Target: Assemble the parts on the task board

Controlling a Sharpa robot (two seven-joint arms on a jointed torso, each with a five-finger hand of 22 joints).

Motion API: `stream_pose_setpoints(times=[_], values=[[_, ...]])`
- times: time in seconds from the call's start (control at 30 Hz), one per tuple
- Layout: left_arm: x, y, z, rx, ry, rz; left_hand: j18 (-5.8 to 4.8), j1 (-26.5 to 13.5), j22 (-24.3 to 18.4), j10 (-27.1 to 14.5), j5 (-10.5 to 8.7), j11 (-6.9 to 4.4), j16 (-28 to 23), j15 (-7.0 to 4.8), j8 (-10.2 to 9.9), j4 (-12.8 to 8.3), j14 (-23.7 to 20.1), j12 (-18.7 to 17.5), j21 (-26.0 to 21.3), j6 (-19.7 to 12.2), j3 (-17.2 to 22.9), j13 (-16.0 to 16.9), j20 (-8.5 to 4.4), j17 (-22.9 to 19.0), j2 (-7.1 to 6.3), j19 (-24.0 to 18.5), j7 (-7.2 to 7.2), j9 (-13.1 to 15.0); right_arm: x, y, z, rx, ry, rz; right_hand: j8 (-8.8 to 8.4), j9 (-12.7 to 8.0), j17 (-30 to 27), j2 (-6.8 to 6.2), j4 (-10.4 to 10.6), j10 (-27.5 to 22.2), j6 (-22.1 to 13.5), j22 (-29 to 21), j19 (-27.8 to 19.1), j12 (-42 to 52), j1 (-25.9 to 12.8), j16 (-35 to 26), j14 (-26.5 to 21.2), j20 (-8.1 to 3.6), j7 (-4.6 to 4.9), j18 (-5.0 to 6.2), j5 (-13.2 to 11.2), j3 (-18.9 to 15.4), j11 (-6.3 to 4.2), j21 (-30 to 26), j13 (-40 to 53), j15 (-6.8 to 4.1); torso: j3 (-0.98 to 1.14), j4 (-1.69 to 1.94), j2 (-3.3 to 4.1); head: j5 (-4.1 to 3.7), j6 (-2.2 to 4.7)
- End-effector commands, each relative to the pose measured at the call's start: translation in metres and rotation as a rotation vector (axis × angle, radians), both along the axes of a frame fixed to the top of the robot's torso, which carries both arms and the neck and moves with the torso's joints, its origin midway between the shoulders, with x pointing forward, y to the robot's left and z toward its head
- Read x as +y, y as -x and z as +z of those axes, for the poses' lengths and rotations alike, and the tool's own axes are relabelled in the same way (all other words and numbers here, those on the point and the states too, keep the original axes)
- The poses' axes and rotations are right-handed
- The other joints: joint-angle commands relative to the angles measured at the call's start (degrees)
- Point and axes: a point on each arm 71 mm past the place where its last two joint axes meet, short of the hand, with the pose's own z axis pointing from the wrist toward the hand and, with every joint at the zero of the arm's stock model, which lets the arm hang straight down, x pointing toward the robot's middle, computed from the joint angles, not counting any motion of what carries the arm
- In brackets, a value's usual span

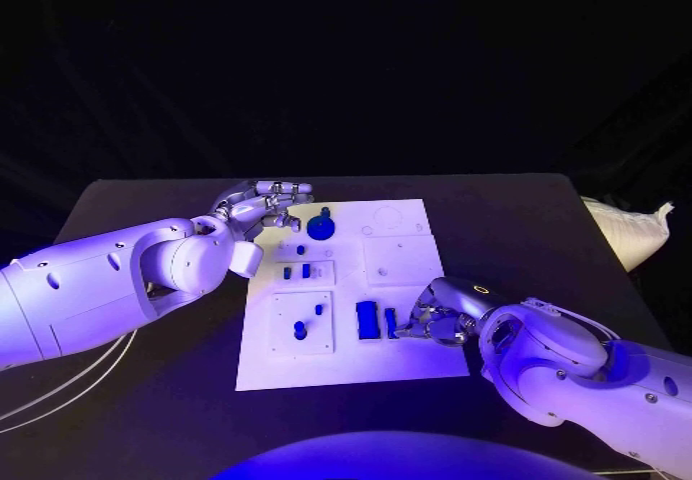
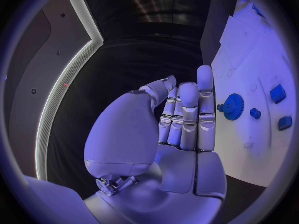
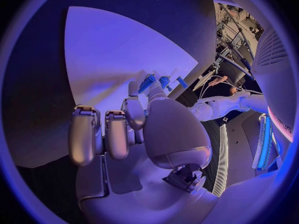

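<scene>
A: Where does the task board [image 1: 408,300] lie?

B: It lies flat in the middle of the black worktop [image 1: 534,230], between the two arms. In the head view a round blue gear part [image 1: 320,227] sits near the board's far left corner. Two small blue parts [image 1: 296,271] stand in a recessed panel below it, and two more [image 1: 303,328] lie in the panel nearer the robot. A larger blue block [image 1: 368,319] and a narrow blue piece [image 1: 389,322] sit side by side right of that panel.

A: What is the state of the left robot hand [image 1: 265,207]?

B: It hangs at the board's far left edge, just beside the gear part. In the left wrist view the left robot hand [image 2: 181,119] has its fingers straight and pressed side by side, with the thumb alongside. Nothing is held. The gear [image 2: 233,106] lies close beyond the fingertips, apart from them.

A: And the right robot hand [image 1: 440,312]?

B: It is held up over the board's right side, close to the narrow blue piece. In the right wrist view the right robot hand [image 3: 134,122] has its fingers curled downward, and blue parts [image 3: 156,81] show just past the thumb tip. Whether it pinches one of them cannot be told.
</scene>
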Motion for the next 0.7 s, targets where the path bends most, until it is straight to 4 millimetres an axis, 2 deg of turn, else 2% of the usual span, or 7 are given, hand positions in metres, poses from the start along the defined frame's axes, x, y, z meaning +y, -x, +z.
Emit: stream_pose_setpoints(times=[0.03,0.43,0.57,0.7], values=[[-0.0024,0.0008,0.0008,-0.005,0.008,-0.019,0.57,0.03,-0.07,-0.45,-0.07,-0.09,-0.23,0.07,0.17,-0.14,-0.29,0.35,-0.23,-0.47,-0.07,-0.06,0.01,-0.05,0.52,-0.5,0.04,-0.07,0.0015,0.0009,-0.0028,0.022,0.03,0.022,-0.24,0.08,5.97,0.06,-0.41,0.39,0.05,0.05,0.36,-0.13,0.76,-0.07,4.41,0.17,0.3,-0.93,-0.3,0.02,0.03,0.13,-0.06,-0.31,0.0,-0.02,0.02,-0.01,-0.05],[-0.0032,0.0008,0.0008,-0.004,0.009,-0.02,0.57,0.03,-0.07,-0.45,-0.07,-0.09,-0.23,0.07,0.17,-0.14,-0.29,0.35,-0.23,-0.47,-0.07,-0.06,0.01,-0.05,0.52,-0.5,0.04,-0.07,0.0,-0.0076,-0.0107,0.018,0.065,0.007,-0.21,0.11,6.06,0.56,-0.67,0.47,0.12,0.14,0.38,0.06,1.32,-0.03,4.43,0.16,0.27,-0.94,-0.32,0.07,0.0,0.17,0.09,-0.33,0.07,-0.04,0.0,0.04,-0.12],[-0.0033,0.0007,0.0007,-0.004,0.009,-0.02,0.57,0.03,-0.07,-0.45,-0.07,-0.09,-0.23,0.07,0.17,-0.14,-0.29,0.35,-0.23,-0.47,-0.07,-0.06,0.01,-0.05,0.52,-0.5,0.04,-0.07,0.0003,-0.0089,-0.0119,0.017,0.067,0.004,-0.2,0.12,6.09,0.72,-0.69,0.5,0.14,0.19,0.4,0.14,1.39,-0.01,4.43,0.16,0.27,-0.95,-0.29,0.09,-0.01,0.19,0.15,-0.33,0.0,-0.08,-0.05,0.02,-0.11],[-0.0032,0.0005,0.0006,-0.004,0.009,-0.02,0.57,0.03,-0.07,-0.45,-0.07,-0.09,-0.23,0.07,0.17,-0.14,-0.29,0.35,-0.23,-0.47,-0.07,-0.06,0.01,-0.05,0.52,-0.5,0.04,-0.07,0.0021,-0.0075,-0.0098,0.012,0.047,0.003,-0.26,0.1,5.9,0.89,-0.49,0.4,0.04,0.06,0.35,-0.26,1.13,-0.13,4.39,0.16,0.35,-0.93,0.11,-0.16,0.04,0.12,-0.06,-0.32,0.07,-0.11,-0.05,0.1,0.04]])
